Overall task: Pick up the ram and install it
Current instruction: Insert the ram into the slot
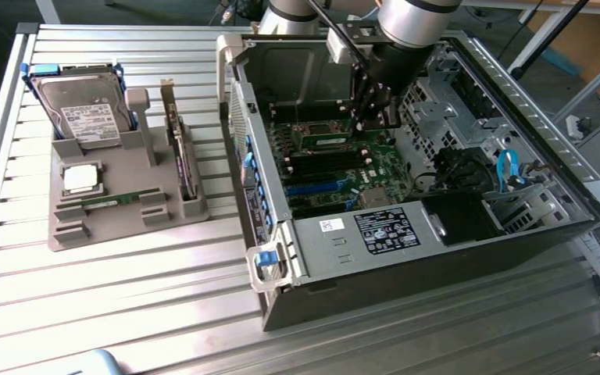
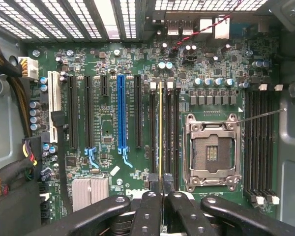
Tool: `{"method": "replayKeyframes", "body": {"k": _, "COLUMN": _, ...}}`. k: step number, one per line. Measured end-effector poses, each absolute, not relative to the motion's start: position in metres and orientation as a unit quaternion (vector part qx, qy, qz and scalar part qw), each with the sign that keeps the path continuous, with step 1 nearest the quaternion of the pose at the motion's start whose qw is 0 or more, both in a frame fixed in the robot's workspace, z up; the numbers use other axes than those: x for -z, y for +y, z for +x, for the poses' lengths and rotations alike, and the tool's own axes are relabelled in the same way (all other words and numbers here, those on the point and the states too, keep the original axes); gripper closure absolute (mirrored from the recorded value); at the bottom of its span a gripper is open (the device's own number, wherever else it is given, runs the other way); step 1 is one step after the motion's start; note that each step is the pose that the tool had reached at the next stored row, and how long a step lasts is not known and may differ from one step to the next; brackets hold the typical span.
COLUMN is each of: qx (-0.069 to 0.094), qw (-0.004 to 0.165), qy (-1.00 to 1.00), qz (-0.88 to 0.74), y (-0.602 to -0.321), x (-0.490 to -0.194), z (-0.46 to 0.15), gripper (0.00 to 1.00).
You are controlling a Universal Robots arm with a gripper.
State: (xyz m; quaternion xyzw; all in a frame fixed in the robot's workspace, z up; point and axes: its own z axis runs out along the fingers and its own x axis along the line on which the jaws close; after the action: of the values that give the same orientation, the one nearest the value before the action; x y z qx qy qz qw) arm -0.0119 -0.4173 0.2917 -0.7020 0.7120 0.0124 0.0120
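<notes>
1. Well apart from the socket point(image 2: 210, 150), outside the case point(image 1: 405, 258) on the exterior view's left: a grey tray point(image 1: 123, 226) with a drive point(image 1: 81, 109), a processor point(image 1: 81, 178), a spare stick point(image 1: 107, 201) lying flat and a card point(image 1: 180, 148) standing on edge.
2. Farther from the socket than the ram: long black card slots and one blue slot point(image 2: 121, 110), with cables point(image 2: 10, 172) bundled against the case wall beyond them.
3. Just beside the socket: the ram point(image 2: 161, 128), seen edge-on as a thin pale line and lined up with the narrow slots there. Cannot tell whether seated.
4. Above those slots: the gripper point(image 2: 161, 189), pinched almost closed on the ram, one finger on each face.
5. Close around the ram: neighbouring slots and their end latches.
6. On the socket's far side from the ram: a bank of black slots point(image 2: 259, 137) near the case wall.
</notes>
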Motion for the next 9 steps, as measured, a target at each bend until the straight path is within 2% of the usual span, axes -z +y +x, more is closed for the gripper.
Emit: {"method": "replayKeyframes", "body": {"k": 9, "qx": -0.008, "qw": 0.008, "qy": 0.712, "qz": -0.702, "y": -0.4168, "x": -0.2918, "z": -0.0120, "gripper": 0.88}}
